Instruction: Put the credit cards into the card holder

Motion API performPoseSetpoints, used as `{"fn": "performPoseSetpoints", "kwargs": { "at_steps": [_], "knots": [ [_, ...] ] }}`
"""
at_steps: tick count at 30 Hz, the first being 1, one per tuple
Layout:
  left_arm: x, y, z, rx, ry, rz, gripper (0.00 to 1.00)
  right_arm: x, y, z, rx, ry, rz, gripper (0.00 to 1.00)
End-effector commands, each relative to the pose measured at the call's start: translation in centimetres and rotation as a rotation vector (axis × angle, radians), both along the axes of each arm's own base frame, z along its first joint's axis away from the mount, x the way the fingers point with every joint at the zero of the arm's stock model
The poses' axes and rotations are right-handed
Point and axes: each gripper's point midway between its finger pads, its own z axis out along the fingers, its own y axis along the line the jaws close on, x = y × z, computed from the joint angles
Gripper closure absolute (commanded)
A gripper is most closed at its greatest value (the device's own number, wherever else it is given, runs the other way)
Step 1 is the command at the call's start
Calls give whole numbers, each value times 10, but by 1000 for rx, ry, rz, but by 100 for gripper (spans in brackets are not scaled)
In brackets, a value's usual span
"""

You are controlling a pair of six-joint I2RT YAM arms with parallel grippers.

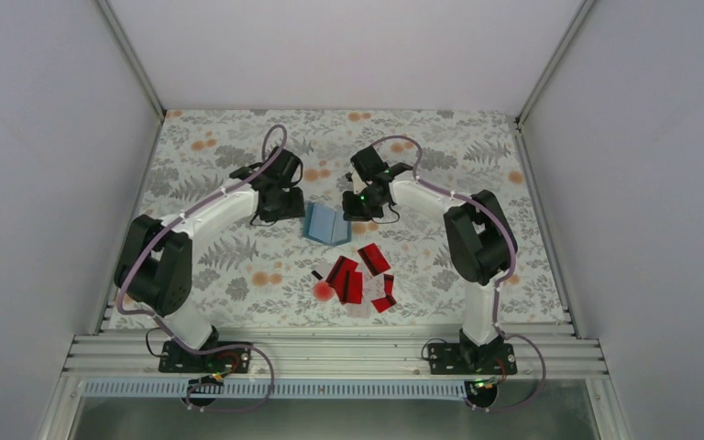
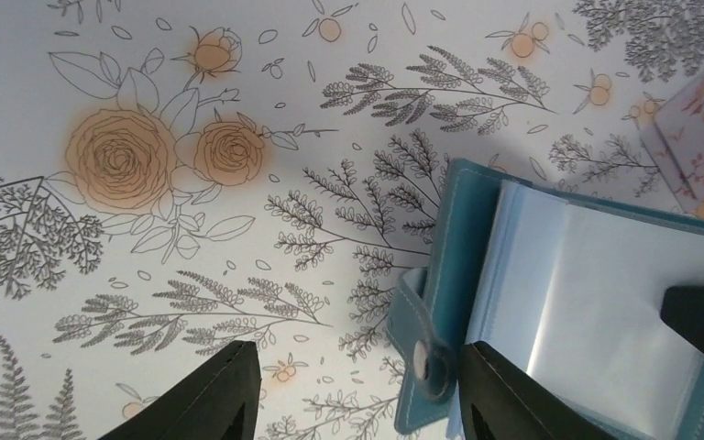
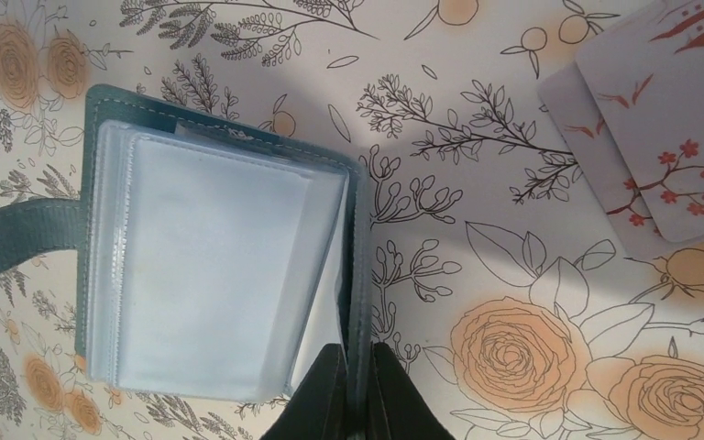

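The teal card holder [image 1: 325, 225] lies open on the flowered cloth, its clear sleeves [image 2: 605, 302] facing up. My right gripper [image 3: 357, 390] is shut on the edge of its teal cover [image 3: 359, 275]. My left gripper [image 2: 362, 394] is open at the other side. The holder's snap strap [image 2: 426, 362] lies between its fingers, close to the right finger [image 2: 513, 394]. Several red credit cards [image 1: 357, 273] lie in a loose heap nearer the arm bases. Two pale cards with red print [image 3: 660, 137] lie overlapping beside the holder.
A small round red blob [image 1: 323, 291] and a tiny black piece [image 1: 316, 275] lie left of the card heap. Grey walls stand on three sides of the cloth [image 1: 220, 266].
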Motion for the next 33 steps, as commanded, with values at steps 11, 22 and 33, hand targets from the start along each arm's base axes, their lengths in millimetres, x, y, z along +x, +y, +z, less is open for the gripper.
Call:
{"fn": "performPoseSetpoints", "kwargs": {
  "at_steps": [11, 22, 33],
  "knots": [
    [-9, -69, 76, -255, -159, -324, 71, 6, 10, 13, 18, -22, 33, 96],
    [-1, -72, -12, -220, 19, -264, 79, 5, 14, 7, 56, -40, 83, 96],
    [-8, -38, -60, -93, 118, -166, 82, -1, -8, -27, 53, -44, 136, 95]
  ]
}}
